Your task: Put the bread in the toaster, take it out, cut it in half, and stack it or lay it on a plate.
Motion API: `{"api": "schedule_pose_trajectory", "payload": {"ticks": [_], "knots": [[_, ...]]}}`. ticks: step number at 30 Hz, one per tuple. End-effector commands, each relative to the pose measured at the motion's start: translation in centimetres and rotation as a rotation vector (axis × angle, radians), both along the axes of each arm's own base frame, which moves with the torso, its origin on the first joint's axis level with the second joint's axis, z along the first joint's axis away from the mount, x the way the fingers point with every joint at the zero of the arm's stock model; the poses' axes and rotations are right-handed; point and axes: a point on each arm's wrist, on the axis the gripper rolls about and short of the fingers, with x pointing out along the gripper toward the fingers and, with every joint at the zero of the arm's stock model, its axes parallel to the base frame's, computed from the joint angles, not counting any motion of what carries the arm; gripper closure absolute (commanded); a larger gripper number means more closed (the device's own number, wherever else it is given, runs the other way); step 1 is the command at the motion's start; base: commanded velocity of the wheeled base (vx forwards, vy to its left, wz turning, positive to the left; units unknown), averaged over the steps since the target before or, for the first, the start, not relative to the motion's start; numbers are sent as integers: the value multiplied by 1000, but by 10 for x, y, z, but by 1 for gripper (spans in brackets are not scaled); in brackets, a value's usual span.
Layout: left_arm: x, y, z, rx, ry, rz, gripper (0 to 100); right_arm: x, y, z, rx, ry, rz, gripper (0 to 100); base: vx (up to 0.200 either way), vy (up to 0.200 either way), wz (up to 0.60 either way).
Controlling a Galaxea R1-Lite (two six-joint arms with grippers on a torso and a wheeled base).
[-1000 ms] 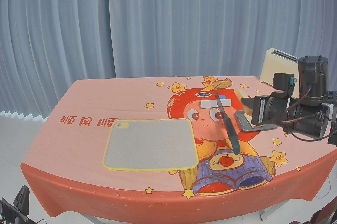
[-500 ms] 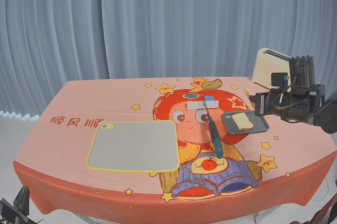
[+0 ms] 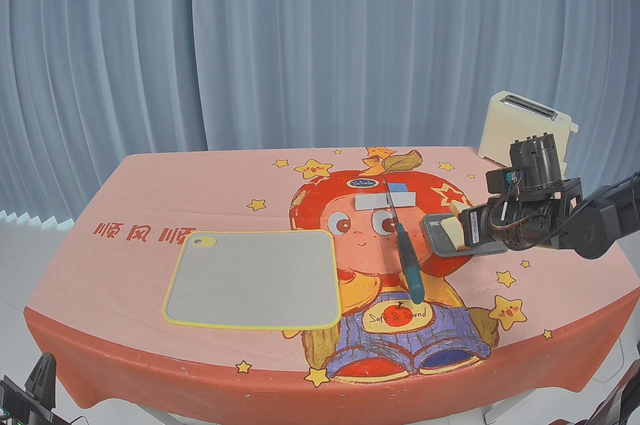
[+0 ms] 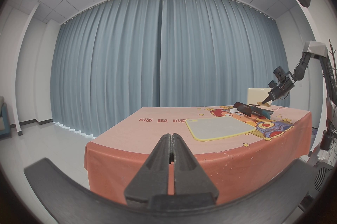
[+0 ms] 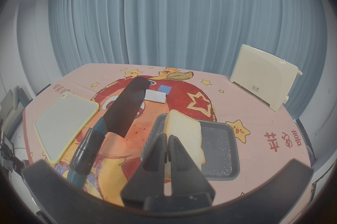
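right gripper (image 5: pixel 167 138): fingers clenched, a slice of bread pinched between them. the tips sit low over the near wall of the grey tray (image 5: pixel 224 144), right at the near edge of the bread (image 5: pixel 182 130).

one slice lies flat in the tray, the other is in the right gripper above it, tilted up. the toaster (image 5: pixel 265 79) stands well apart at the far right of the table, slot upward. the knife (image 3: pixel 407 253) lies just beside the tray, between it and the cutting board (image 3: pixel 253 278).

left gripper (image 4: pixel 172 135): clenched, empty, held low off the table's near left corner.

assessment: the first step, getting the bread to the toaster, is not yet done. recommendation: keep the fingers closed on the slice, squeeze lightly so it does not crush, lift clear of the tray wall, and keep away from the knife handle.
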Motion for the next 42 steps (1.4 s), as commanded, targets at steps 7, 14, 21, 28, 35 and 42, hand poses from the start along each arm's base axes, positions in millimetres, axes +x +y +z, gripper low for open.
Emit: {"api": "schedule_pose_trajectory", "payload": {"ticks": [7,14,21,28,35,42], "knots": [[1,0,-5,-1,14,1,100,7,1,-13,-26,32,2,100,0,0,0],[1,0,-5,-1,14,1,100,10,1,-20,-39,48,-6,100,0,0,0],[1,0,-5,-1,14,1,100,14,-1,-23,-42,48,-17,100,0,0,0],[1,0,-5,-1,14,1,100,18,-1,-27,-38,27,-19,100,0,0,0],[1,0,-5,1,14,1,100,18,-1,-28,-41,29,-17,100,0,0,0],[1,0,-5,-1,14,1,100,18,0,-29,-42,32,-17,100,0,0,0]]}}
